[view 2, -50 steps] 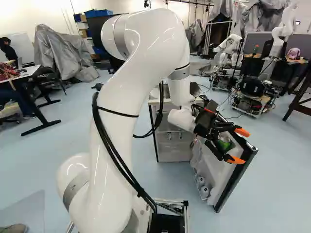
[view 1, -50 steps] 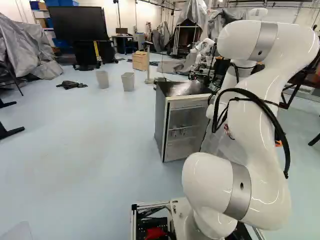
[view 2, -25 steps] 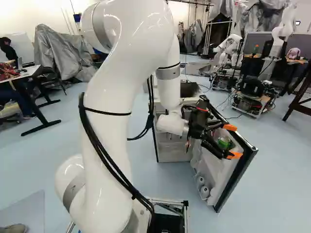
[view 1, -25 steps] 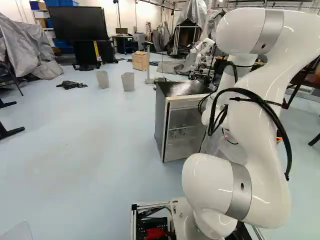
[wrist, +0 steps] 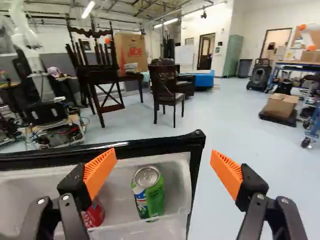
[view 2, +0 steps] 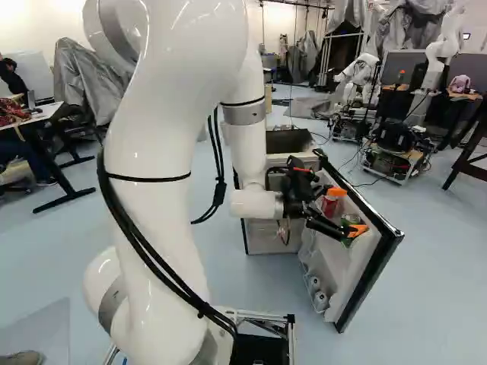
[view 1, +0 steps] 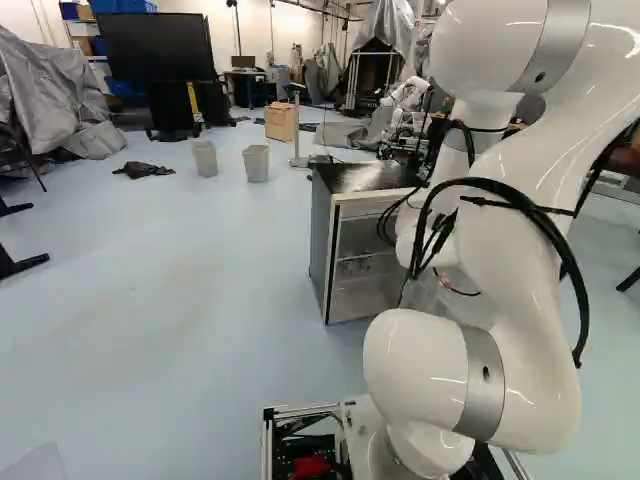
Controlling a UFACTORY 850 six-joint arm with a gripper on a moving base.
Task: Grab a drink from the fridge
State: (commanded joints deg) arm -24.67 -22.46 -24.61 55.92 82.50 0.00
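The fridge (view 1: 350, 185) stands ahead, its door (view 2: 380, 262) swung out to the right in the right base view. On the door's upper shelf sit a green can (view 2: 351, 221) and a red can (view 2: 329, 205). My gripper (view 2: 348, 211) is over that shelf with its fingers apart. In the wrist view the gripper (wrist: 163, 172) is open and empty; the green can (wrist: 150, 195) stands upright ahead, in line with the gap, nearer one finger. The red can (wrist: 93, 214) is partly hidden behind that same finger.
The door's black rim (wrist: 135, 148) runs behind the cans. Pale cans (view 2: 320, 298) sit low in the door. Chairs (wrist: 167, 92) stand beyond the door, with another robot (view 2: 445, 46) farther back. Two grey bins (view 1: 256, 163) stand left of the fridge.
The arm has shifted, carrying my open gripper toward the left of the right base view and bringing the red can into sight there. Base, fridge and door have stayed still.
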